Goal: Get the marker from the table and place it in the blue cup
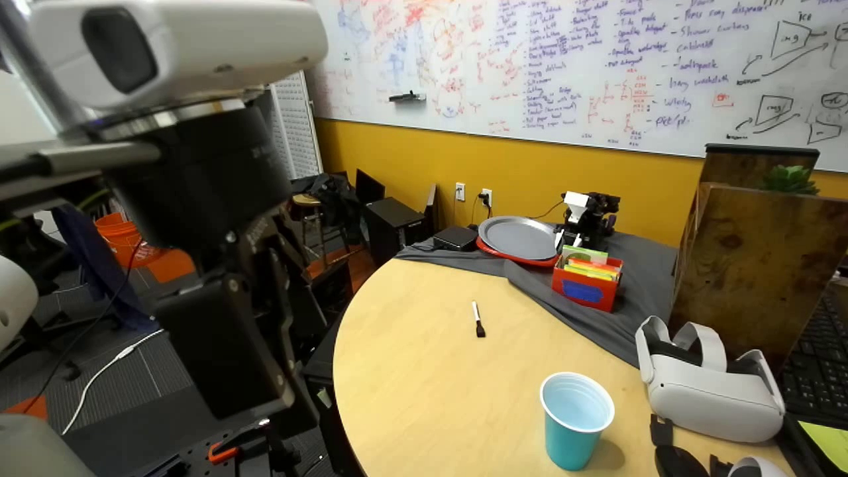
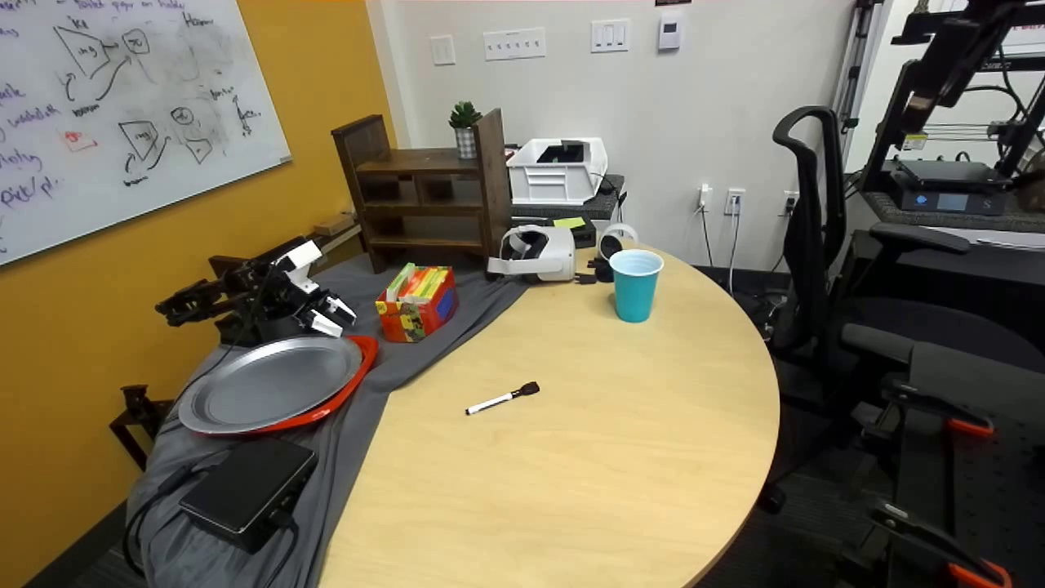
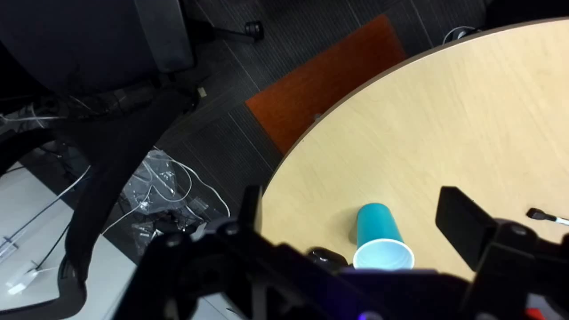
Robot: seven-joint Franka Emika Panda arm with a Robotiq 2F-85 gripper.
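The round wooden table (image 3: 444,124) carries a blue cup (image 3: 378,224), framed between the parted jaws in the wrist view; a dry-erase marker (image 3: 546,217) outside them; grey cloth (image 1: 646,278) and a VR headset (image 1: 715,405), well away.

Table (image 2: 588,449) common to all views.

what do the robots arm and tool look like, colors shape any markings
The arm shows a smooth, rounded white casing with a dark oval patch. The tool has a broad, rounded black body and dark, jointed linkages with visible screw heads. Its finger pads are black and blocky. Faint pale markings on the body are too blurred to read.
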